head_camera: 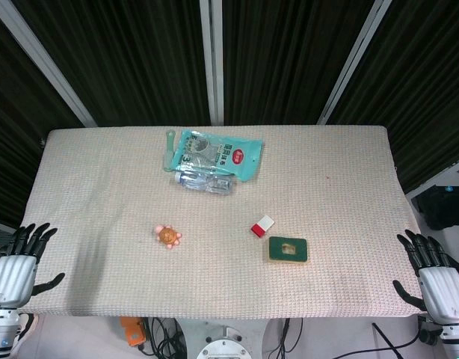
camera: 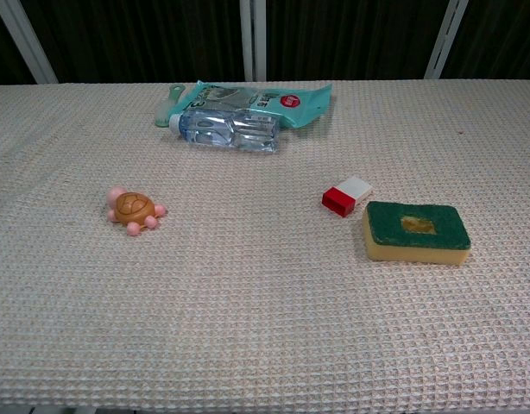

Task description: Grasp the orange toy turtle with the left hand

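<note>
Orange toy turtle [head_camera: 168,235] sits upright on the counter [head_camera: 334,157], left of centre, toward the near half, nothing touching it. Left hand [head_camera: 19,268] is parked at the near-left corner, fingers spread, holding nothing, well apart from the turtle. Right hand [head_camera: 433,277] mirrors it at the near-right corner, also spread and empty. Neither hand shows in the chest view.

Reach not started, my read. Risks from here:
- Turtle is small and low with a rounded shell; fingers closing off-centre could squirt it out sideways or flip it.
- Woven cover on the counter looks soft and textured; fingertips coming in too low could drag or snag the cloth and shift the turtle.
- Long diagonal approach from the corner; palm may block the head view of the turtle at close-in, so lean on the chest view.

Other clutter is well clear: water bottle [camera: 230,129] and teal packet [camera: 278,99] far, red-white block [camera: 346,196] and sponge [camera: 417,231] to the right.
</note>
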You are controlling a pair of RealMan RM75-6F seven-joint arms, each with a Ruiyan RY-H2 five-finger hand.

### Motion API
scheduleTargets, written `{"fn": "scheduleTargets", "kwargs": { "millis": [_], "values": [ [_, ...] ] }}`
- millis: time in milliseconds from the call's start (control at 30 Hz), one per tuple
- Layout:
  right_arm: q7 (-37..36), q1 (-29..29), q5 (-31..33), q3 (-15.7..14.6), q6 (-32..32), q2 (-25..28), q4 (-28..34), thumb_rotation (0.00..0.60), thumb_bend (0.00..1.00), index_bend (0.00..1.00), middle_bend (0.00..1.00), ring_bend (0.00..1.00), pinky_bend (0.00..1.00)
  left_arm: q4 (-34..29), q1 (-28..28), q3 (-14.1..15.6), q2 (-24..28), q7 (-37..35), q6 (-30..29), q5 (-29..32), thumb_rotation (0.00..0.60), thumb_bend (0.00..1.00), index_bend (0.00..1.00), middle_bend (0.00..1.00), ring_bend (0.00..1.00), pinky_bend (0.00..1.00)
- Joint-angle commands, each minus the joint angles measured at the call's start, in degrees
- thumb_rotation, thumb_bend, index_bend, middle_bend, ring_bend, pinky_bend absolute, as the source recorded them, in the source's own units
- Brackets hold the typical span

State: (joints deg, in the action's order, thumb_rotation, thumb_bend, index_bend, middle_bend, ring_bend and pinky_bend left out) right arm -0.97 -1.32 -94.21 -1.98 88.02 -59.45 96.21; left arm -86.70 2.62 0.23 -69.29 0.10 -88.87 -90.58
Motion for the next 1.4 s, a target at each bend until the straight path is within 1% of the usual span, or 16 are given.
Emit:
{"fn": "scheduleTargets", "kwargs": {
  "millis": [33, 367, 533, 633, 733, 800, 867, 900, 1000, 1133, 1267, 1400],
  "values": [
    [-0.24, -0.22, 0.07, -0.17, 0.14, -0.21, -0.26, 0.6, 0.17, 0.0, 0.0, 0.0, 0.0, 0.31, -0.32, 0.43, -0.42, -0.13, -0.28, -0.4, 0.6, 0.13, 0.14, 0.08, 0.0, 0.06],
    [-3.26, -1.37, -0.18, -0.44, 2.28, -0.51, -2.79, 0.6, 0.16, 0.0, 0.0, 0.0, 0.0, -1.06, -0.98, 0.74, -0.19, 1.63, -2.06, -1.88, 0.6, 0.12, 0.14, 0.08, 0.0, 0.06],
    [-3.36, -1.04, 0.6, 0.34, 2.23, -0.25, -2.4, 0.6, 0.16, 0.0, 0.0, 0.0, 0.0, -2.01, 0.46, 0.36, 0.17, 2.05, -0.56, -2.59, 0.6, 0.12, 0.14, 0.08, 0.0, 0.06],
    [-2.84, -0.66, 1.15, 0.75, 1.72, -0.09, -2.25, 0.6, 0.16, 0.0, 0.0, 0.0, 0.0, -3.21, 2.27, 0.19, 0.51, 3.59, 1.1, -4.2, 0.6, 0.13, 0.14, 0.08, 0.0, 0.09],
    [-2.83, -0.43, 1.32, 0.9, 1.42, 0.3, -2.03, 0.6, 0.16, 0.0, 0.0, 0.0, 0.0, -5.22, 5.14, -0.15, 0.38, 5.48, 4.23, -5.97, 0.6, 0.13, 0.15, 0.08, 0.0, 0.15],
    [-3.24, -0.23, 0.98, 0.74, 1.13, 0.65, -2.11, 0.6, 0.16, 0.0, 0.0, 0.0, 0.0, -6.23, 8.23, -0.99, -0.48, 4.51, 8.06, -6.15, 0.6, 0.14, 0.16, 0.09, 0.02, 0.21],
    [-3.59, -0.07, 0.87, 0.63, 0.82, 0.8, -2.15, 0.6, 0.16, 0.0, 0.0, 0.0, 0.0, -6.9, 11.12, -1.78, -1.44, 4.32, 11.92, -5.91, 0.6, 0.15, 0.16, 0.1, 0.03, 0.24],
    [-3.74, 0.03, 0.77, 0.55, 0.65, 0.86, -2.18, 0.6, 0.16, 0.0, 0.0, 0.0, 0.0, -7.11, 12.93, -2.27, -2.22, 5.59, 14.14, -6.1, 0.6, 0.15, 0.16, 0.11, 0.03, 0.25],
    [-4.06, 0.1, 0.6, 0.31, 0.37, 0.96, -2.47, 0.6, 0.16, 0.0, 0.0, 0.0, 0.0, -6.97, 16.57, -3.34, -5.04, 9.96, 18.31, -6.49, 0.6, 0.16, 0.16, 0.13, 0.03, 0.27],
    [-5.02, 0.13, 1.0, 0.46, 0.38, 1.2, -3.04, 0.6, 0.15, 0.0, 0.0, 0.0, 0.0, -5.27, 20.0, -4.82, -8.85, 13.6, 22.89, -4.16, 0.6, 0.16, 0.17, 0.17, 0.03, 0.28],
    [-6.46, -0.02, 1.49, 0.6, 0.62, 1.21, -4.14, 0.6, 0.16, 0.0, 0.0, 0.0, 0.0, -0.99, 22.84, -6.0, -12.82, 13.39, 25.02, -2.74, 0.6, 0.17, 0.23, 0.21, 0.05, 0.29],
    [-7.83, -0.04, 2.73, 0.96, 0.26, 1.09, -5.18, 0.6, 0.16, 0.0, 0.0, 0.0, 0.0, 0.62, 24.61, -6.64, -14.84, 12.93, 27.1, -0.42, 0.6, 0.19, 0.26, 0.22, 0.08, 0.3]
  ]
}}
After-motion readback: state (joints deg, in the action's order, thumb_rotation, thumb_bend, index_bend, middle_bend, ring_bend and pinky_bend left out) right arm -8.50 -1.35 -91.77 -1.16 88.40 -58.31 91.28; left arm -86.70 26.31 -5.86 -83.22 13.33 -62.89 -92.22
